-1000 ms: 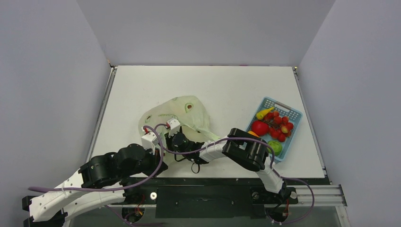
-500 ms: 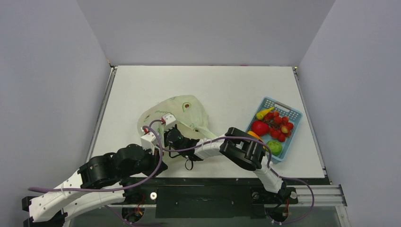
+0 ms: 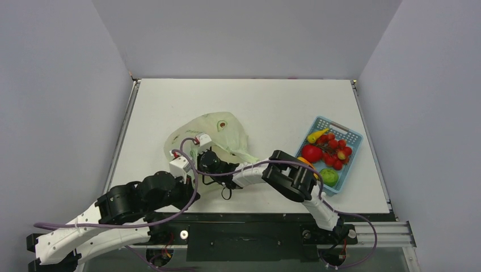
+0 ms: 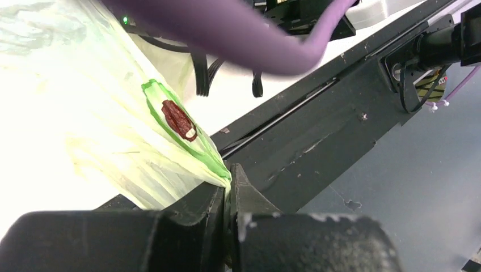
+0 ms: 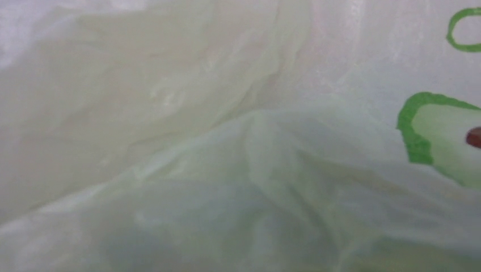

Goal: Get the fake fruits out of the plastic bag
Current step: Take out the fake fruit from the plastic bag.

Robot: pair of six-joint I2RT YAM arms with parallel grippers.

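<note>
The plastic bag (image 3: 218,129), pale yellow-green with brown-red spots, lies crumpled at the table's middle left. My left gripper (image 3: 186,158) is at its near edge. In the left wrist view its jaws (image 4: 228,187) are shut on a green-printed fold of the plastic bag (image 4: 113,124). My right gripper (image 3: 205,153) reaches left into the bag's near side. The right wrist view shows only bag film (image 5: 238,136), and its fingers are hidden. The fake fruits (image 3: 326,152), red, yellow, orange and green, lie in the blue basket. No fruit shows in the bag.
The blue lattice basket (image 3: 338,125) stands at the table's right side, close to the right arm's elbow (image 3: 292,180). A purple cable (image 3: 190,187) loops over both wrists. The table's black front rail (image 4: 317,130) runs close to the left gripper.
My right gripper has moved left and farther into the bag, and the bag has shifted and bunched up a little. My left gripper stays shut on the bag's edge.
</note>
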